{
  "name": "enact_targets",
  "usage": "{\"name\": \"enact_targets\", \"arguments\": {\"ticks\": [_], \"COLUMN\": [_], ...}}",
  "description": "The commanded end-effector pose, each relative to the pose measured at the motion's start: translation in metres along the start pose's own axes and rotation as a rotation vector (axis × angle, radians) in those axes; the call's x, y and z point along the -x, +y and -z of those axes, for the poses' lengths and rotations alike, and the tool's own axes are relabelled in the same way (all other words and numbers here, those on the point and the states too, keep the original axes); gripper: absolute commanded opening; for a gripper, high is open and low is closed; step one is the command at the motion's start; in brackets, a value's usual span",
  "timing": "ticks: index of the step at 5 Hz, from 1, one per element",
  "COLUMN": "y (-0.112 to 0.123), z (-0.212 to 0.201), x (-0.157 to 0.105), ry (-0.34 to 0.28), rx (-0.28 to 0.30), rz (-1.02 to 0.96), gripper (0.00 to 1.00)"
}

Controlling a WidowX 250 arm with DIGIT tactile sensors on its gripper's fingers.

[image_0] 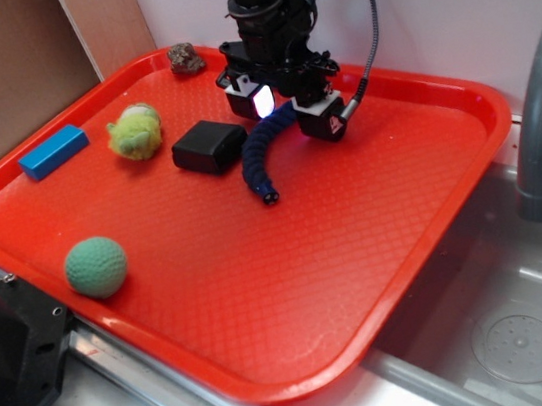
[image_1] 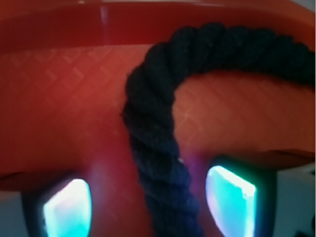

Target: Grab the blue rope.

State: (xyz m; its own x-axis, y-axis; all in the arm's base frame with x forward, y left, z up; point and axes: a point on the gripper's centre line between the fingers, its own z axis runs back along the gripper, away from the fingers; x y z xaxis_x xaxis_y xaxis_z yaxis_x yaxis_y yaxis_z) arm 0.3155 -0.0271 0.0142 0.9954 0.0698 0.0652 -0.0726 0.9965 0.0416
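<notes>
I'm seeing the blue rope (image_0: 262, 154) lying curved on the red tray (image_0: 377, 239) near its far rim, beside the black box (image_0: 209, 147). Gripper (image_0: 288, 112) is straddling its upper end, fingers apart, not clamping. Wrist view is showing rope (image_1: 160, 163) running between both pads (image_1: 230, 200), gaps either side; exterior is showing open tray in front.

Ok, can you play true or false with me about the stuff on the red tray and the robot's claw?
1. The blue rope runs between the gripper's two fingers. True.
2. The gripper is squeezed shut on the rope. False: the wrist view shows gaps between each finger and the rope.
3. The green ball sits on top of the black box. False: it lies apart, near the front edge of the red tray.
4. The light blue block lies on the tray left of the fuzzy yellow-green toy. True.
5. The rope is straight. False: it curves.
</notes>
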Motion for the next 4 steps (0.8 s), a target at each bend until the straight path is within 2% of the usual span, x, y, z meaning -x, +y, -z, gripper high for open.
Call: {"name": "enact_targets", "arguments": {"ticks": [1,3,4], "y": [0.002,0.007,0.014], "z": [0.004,-0.012,-0.06], "x": [0.004,0.009,0.019], "ry": [0.011,-0.028,-0.034], "rx": [0.015,0.021,-0.002], "rz": [-0.013,-0.012,-0.039], "gripper": [0.0,0.0,0.0]}}
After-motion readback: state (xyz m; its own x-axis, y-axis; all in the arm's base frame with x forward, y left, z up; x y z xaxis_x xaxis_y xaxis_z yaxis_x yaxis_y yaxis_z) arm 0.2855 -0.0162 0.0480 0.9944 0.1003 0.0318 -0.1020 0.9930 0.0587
